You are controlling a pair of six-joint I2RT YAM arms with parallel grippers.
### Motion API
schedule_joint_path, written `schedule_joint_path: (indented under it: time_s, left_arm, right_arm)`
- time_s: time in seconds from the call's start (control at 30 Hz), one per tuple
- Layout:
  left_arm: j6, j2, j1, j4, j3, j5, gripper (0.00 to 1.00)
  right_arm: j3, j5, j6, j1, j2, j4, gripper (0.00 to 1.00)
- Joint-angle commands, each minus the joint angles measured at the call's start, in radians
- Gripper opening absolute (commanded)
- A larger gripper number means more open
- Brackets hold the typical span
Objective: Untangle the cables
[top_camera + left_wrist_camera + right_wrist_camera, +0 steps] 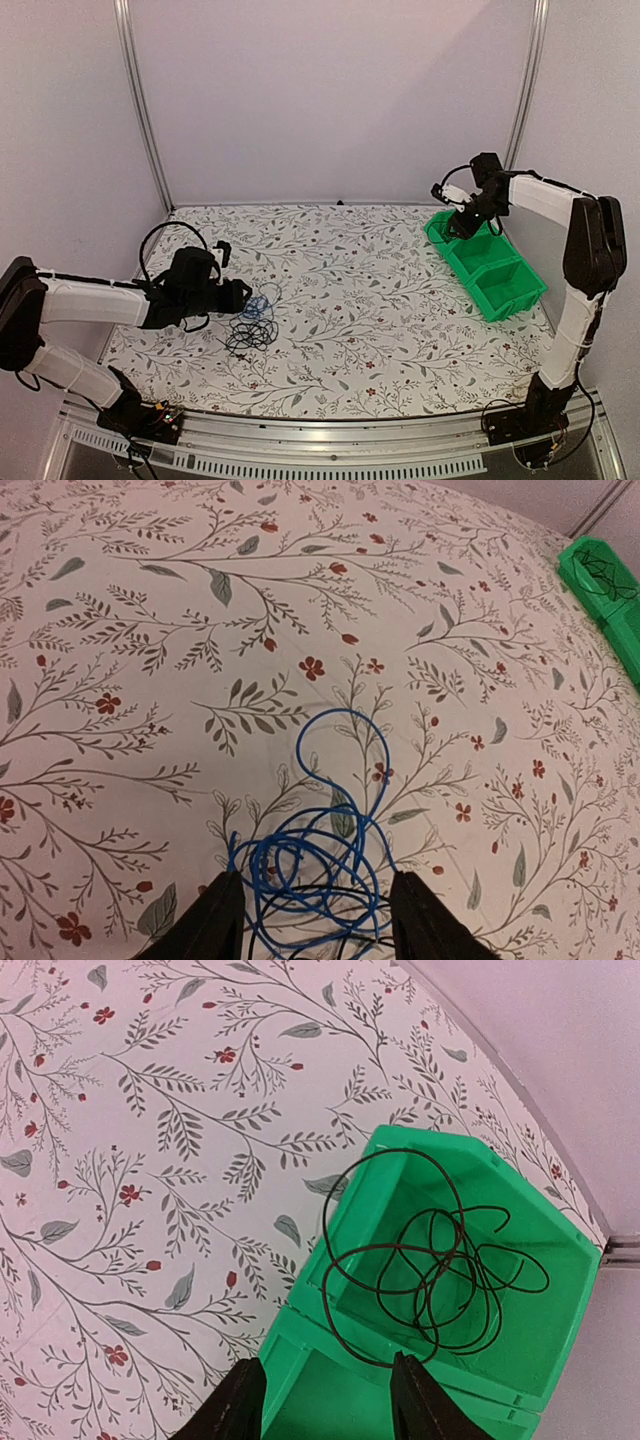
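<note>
One dark cable point(436, 1265) in green bin point(560, 1345); blue cable point(310, 855) between left gripper point(315, 890) jaws

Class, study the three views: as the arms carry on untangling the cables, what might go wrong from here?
1. The blue cable lies coiled over black cables between the open left gripper's fingers. Closing may pinch both and drag the whole tangle.
2. The black cable in the green bin loops over its rim. It could spring out or snag the open right gripper above it.
</note>
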Motion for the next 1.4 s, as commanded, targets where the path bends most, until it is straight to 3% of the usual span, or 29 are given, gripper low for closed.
schedule_joint_path:
  time_s: [0.0, 0.4, 0.73, 0.87, 1.37]
  left_arm:
    - [0.001, -0.001, -0.002, 0.014, 0.023, 0.005, 0.50]
    - [-0.012, -0.041, 0.000, 0.024, -0.019, -0.011, 0.50]
    - [-0.015, -0.024, -0.001, 0.044, -0.023, 0.000, 0.50]
    - [-0.018, -0.025, 0.001, 0.047, -0.030, 0.001, 0.50]
    - [-0.029, -0.030, 0.000, 0.063, -0.048, 0.003, 0.50]
  right_arm:
    - [0.050, 0.118, -0.064, 0.055, 0.077, 0.038, 0.48]
    - [0.143, 0.370, -0.050, 0.107, 0.239, 0.038, 0.46]
    - [0.158, 0.426, -0.047, 0.106, 0.251, 0.067, 0.09]
    - [0.183, 0.447, -0.056, 0.098, 0.265, 0.073, 0.01]
    - [0.313, 0.542, -0.094, -0.026, 0.365, 0.089, 0.00]
